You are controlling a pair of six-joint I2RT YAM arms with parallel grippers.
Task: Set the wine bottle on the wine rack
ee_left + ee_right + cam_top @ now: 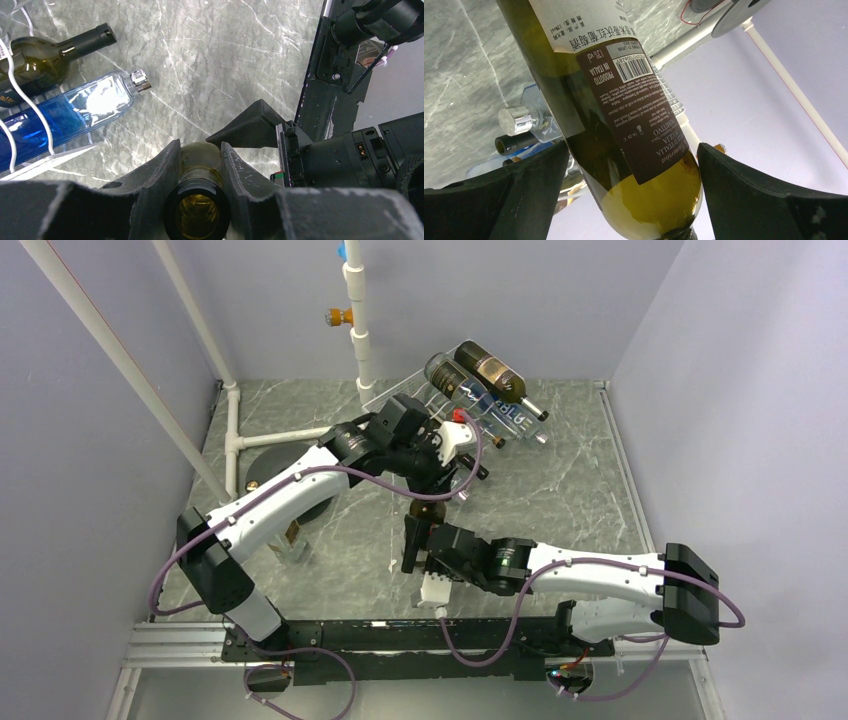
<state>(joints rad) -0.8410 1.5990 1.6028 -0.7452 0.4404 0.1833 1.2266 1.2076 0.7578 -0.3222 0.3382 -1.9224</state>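
Left gripper (pixel 200 148): clamped on the neck of the dark green glass wine bottle with a brown-and-white label (pixel 624 125). Bottle sits between the two arms over the grey marbled worktop (pixel 570 490), near the white wire wine rack (pixel 400 392) but apart from it. Right gripper (pixel 634 165): fingers apart, straddling the bottle's body. Rack contents: several bottles, both dark and clear.

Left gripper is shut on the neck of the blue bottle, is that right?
No, the left gripper is shut on the neck of the green wine bottle, not the blue bottle, as the left wrist view shows.
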